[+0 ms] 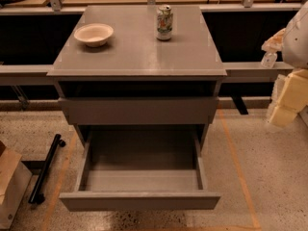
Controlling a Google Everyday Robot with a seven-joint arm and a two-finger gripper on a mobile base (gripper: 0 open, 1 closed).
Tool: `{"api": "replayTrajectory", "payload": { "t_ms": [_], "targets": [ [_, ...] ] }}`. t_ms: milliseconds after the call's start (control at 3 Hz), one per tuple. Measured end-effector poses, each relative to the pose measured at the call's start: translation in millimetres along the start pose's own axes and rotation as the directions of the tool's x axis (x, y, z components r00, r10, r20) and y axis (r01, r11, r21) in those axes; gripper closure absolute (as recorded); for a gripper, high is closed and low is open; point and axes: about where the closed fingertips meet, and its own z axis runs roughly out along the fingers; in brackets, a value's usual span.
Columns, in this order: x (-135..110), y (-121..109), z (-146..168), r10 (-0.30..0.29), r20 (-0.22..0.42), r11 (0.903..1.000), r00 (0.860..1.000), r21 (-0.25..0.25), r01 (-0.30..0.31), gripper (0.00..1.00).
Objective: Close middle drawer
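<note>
While the middle drawer [139, 177] stands pulled far out of the grey cabinet [210, 129], its flat front nearest the camera and its grey box interior showing, the claw [287, 99] hangs at the right edge of the view, well apart from it. The white rounded arm [299, 37] comes in from the upper right, and the cream claw parts sit below it, over the floor [260, 177] and beside the cabinet, touching nothing I can see. Whether the claw is released or clenched, I cannot tell. Above the open drawer, the top drawer [138, 110] sits slightly out. The counter [139, 57] carries a pale bowl [94, 34] at the left and an upright can [164, 22] near the back.
</note>
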Motion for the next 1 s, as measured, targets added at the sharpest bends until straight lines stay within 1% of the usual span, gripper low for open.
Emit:
{"api": "replayTrajectory", "payload": {
  "t_ms": [333, 667, 1000],
  "targets": [
    [0, 0, 0, 0.0, 0.0, 1.0, 1.0, 0.0, 0.0, 0.0],
    [-1, -1, -2, -0.001, 0.003, 1.0, 1.0, 0.009, 0.001, 0.13],
    [1, 0, 18, -0.011, 0.022, 0.9999, 1.0, -0.007, 0.012, 0.36]
  ]
}}
